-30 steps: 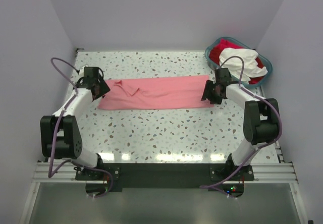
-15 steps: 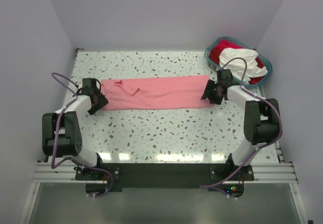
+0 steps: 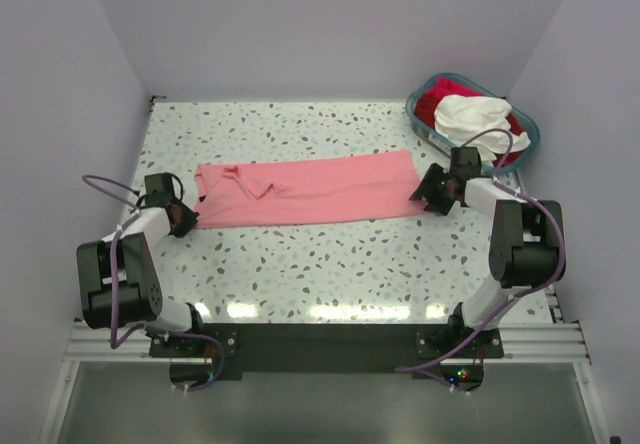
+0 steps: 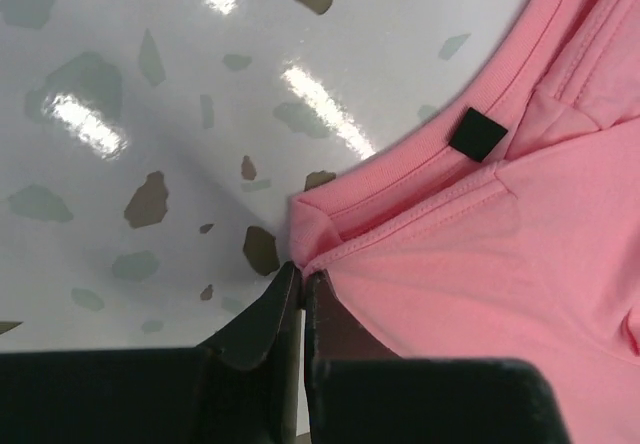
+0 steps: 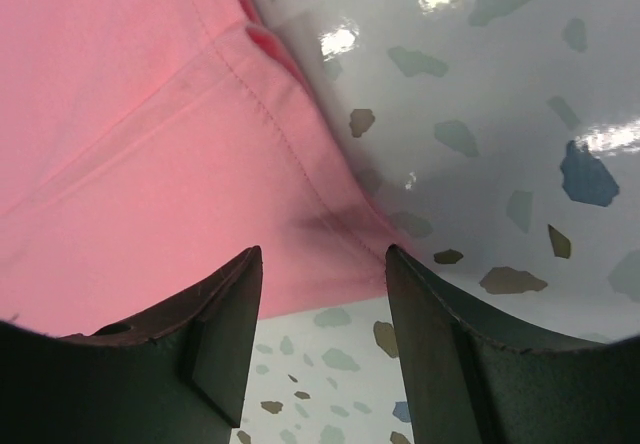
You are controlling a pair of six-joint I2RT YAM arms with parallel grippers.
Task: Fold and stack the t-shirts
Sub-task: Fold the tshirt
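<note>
I have the left gripper (image 4: 300, 276) clenched on the neck end of the salmon-pink cloth t-shirt (image 3: 305, 189); the right gripper (image 5: 322, 256) is released over its other end.

The shirt lies as a long flat band across the white speckled tabletop (image 3: 330, 254), between my two arms. In the left wrist view my fingertips pinch a small fold of the pink edge just beside the collar, near the small dark square neck tag (image 4: 476, 134). On the right, my jaws stand apart with the hemmed corner showing between them. The teal-blue plastic basket (image 3: 527, 149) at the far right corner holds a white tee (image 3: 475, 116) on a red one (image 3: 432, 99).
</note>
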